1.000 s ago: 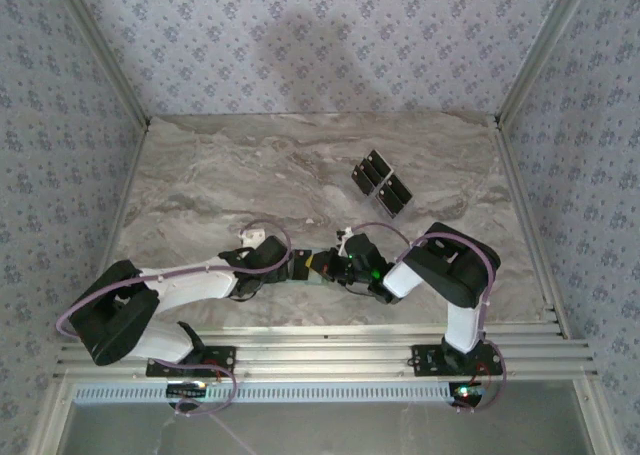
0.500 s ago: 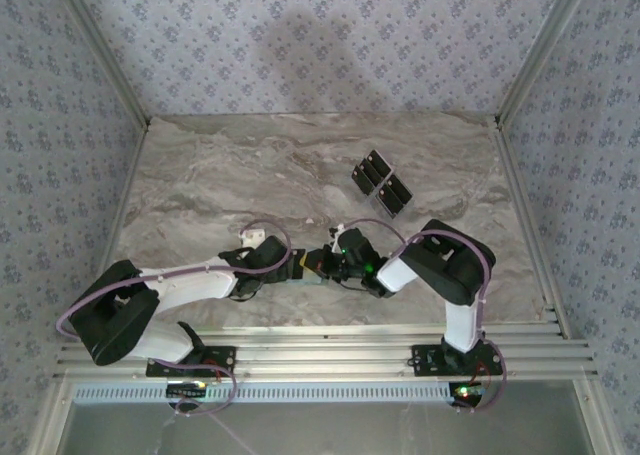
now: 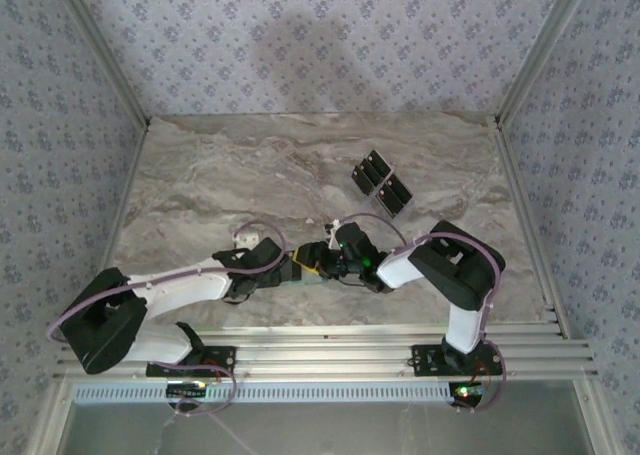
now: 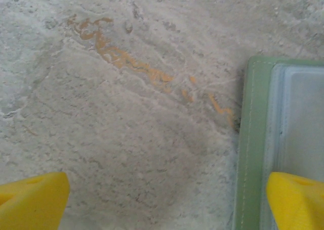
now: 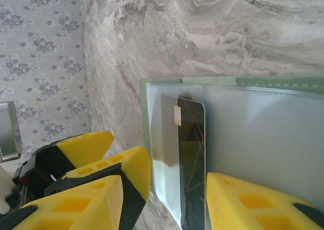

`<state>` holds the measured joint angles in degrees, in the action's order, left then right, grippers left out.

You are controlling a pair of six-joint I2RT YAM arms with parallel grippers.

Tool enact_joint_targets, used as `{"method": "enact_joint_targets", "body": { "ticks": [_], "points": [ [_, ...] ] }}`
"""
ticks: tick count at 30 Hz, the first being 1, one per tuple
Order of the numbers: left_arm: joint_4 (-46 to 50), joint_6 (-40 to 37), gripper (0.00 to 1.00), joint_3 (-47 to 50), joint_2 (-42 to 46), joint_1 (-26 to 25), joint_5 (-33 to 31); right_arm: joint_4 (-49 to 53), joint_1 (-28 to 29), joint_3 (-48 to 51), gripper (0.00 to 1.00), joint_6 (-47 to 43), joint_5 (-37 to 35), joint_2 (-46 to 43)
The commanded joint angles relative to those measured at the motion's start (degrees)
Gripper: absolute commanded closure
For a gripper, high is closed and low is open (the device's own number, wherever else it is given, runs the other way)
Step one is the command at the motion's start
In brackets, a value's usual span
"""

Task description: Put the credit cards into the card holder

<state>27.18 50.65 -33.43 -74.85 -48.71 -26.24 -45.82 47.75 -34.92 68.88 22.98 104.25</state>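
Lengthwise, credit card [image 5: 191,154] on card holder [image 5: 263,134]

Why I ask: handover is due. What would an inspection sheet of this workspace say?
Surface: grey marbled table top, with an orange streak.
Job's things: card holder lies open; one black card rests at its pale inside; the other credit cards lie grouped further back, apart from it.
Clutter: nothing seen.
Grippers: left gripper wide open, one fingertip over the holder; right gripper open, jaws either side of that card.
Cables: purple cables loop along both arms, away from the grouped cards.
Surroundings: patterned walls; metal rails at the near edge.
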Motion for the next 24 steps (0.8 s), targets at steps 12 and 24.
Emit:
{"method": "enact_joint_targets", "body": {
  "ticks": [12, 24],
  "points": [
    [5.37, -0.62, 0.0, -1.03, 3.11, 1.63, -1.64, 21.03, -6.46, 0.75, 0.51, -9.01, 2.0, -2.92],
    [0.92, -4.08, 0.0, -3.13, -1.53, 2.3, -0.34, 47.3, -5.4, -11.5, 0.53, -22.74, -1.53, -10.75]
  ]
}}
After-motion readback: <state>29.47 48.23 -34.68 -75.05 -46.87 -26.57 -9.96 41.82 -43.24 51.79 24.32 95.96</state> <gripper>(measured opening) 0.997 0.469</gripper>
